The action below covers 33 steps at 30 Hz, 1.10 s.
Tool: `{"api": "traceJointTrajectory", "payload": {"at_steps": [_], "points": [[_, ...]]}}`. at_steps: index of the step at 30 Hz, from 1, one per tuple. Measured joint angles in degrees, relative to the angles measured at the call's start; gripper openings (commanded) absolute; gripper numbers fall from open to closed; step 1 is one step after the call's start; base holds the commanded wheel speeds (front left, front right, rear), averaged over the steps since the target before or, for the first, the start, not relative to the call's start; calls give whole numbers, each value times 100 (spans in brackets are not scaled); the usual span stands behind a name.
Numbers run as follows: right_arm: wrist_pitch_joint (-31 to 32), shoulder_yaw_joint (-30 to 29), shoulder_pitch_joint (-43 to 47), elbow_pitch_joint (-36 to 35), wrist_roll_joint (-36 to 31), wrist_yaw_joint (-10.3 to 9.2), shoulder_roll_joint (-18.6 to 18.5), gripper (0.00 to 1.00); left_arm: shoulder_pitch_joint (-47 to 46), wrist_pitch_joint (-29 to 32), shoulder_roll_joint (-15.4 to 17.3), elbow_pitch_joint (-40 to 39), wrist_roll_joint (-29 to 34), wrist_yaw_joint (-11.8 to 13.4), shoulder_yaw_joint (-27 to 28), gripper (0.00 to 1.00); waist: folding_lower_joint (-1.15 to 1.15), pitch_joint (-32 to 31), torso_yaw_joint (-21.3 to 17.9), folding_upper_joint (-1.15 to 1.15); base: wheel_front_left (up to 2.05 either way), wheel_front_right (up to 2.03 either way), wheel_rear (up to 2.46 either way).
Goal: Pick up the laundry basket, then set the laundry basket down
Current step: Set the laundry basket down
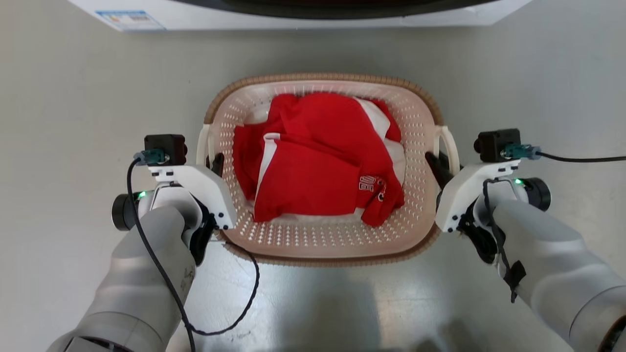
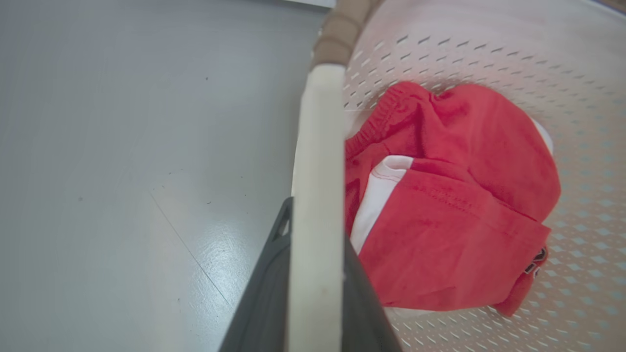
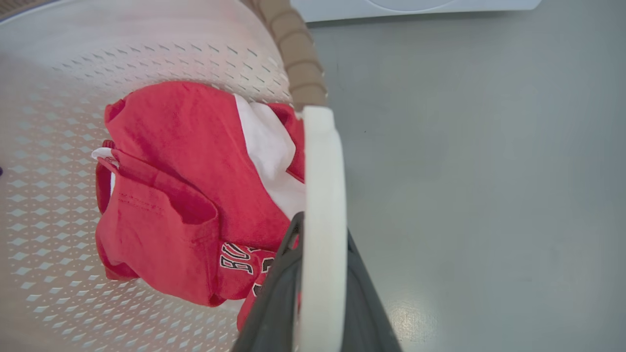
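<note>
Both of my grippers are closed down narrow, each pinching one loop handle of the laundry basket [image 1: 318,238]. In the head view my left gripper [image 1: 217,164] sits at the middle left, its dark fingers at the left handle [image 1: 203,144], and my right gripper [image 1: 435,164] sits at the middle right at the right handle [image 1: 450,146].

In the left wrist view the left gripper [image 2: 315,230] has a dark finger on each side of the smooth cream handle bar [image 2: 318,171], which runs up the middle of the frame. The right wrist view shows the same for the right gripper [image 3: 323,234] on its handle [image 3: 325,186].

The basket lies in the centre of the head view, just below the white washing machine [image 1: 293,12] at the top edge, over the grey glossy floor [image 1: 73,98]. I cannot tell whether it rests on that floor. Its mouth opens up toward my head. Its long axis runs left to right across the frame, with a handle at each short end.

It is a rounded rectangle of cream plastic. The walls [image 2: 489,58] are pierced with rows of small slots, and the brown rim [image 1: 323,77] has a ribbed, woven look. Inside lies a crumpled red garment [image 1: 318,161] of soft knit cloth with white panels and dark lettering near its lower right.
</note>
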Motion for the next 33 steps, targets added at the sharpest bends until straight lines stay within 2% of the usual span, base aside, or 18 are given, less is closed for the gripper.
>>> {"api": "traceJointTrajectory", "payload": {"at_steps": [14,30,31,33], "points": [[-333,-66,-391,-1,122,0,-96,0,-517,-226,-67,0,5,24,3,0,0,859,101,0,0,0,0],[-381,-185,-452,-2,177,1,-127,2,-543,-280,-113,-43,57,29,77,0,0,1000,173,0,0,0,0],[-382,-191,-453,-2,178,1,-127,9,-545,-283,-113,-49,57,32,98,22,0,1005,173,0,0,0,0],[-382,-193,-452,-1,179,1,-132,26,-550,-296,-112,-62,56,33,129,100,0,1008,173,0,0,0,0]]}}
